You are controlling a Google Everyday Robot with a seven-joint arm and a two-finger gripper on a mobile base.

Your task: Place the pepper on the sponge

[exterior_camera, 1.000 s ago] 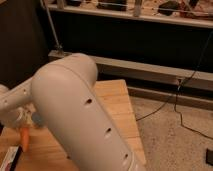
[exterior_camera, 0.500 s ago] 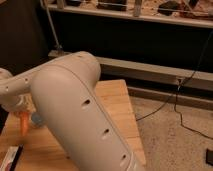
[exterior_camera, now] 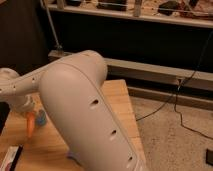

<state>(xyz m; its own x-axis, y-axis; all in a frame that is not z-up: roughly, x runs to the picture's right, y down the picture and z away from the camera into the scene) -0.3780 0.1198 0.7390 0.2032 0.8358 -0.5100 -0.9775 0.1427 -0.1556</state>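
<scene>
The gripper [exterior_camera: 28, 113] is clamping the pepper [exterior_camera: 31, 125] by its upper end, the pepper hanging vertically directly beneath it above the wooden table [exterior_camera: 117, 102].

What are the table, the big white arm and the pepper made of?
Table: looks like wood, pale and matte, with faint grain lines. Arm: probably smooth hard plastic, white with a soft sheen and moulded slots. Pepper: orange and smooth; real or a plastic toy, cannot tell. It hangs from the gripper at the left, over the table.
</scene>
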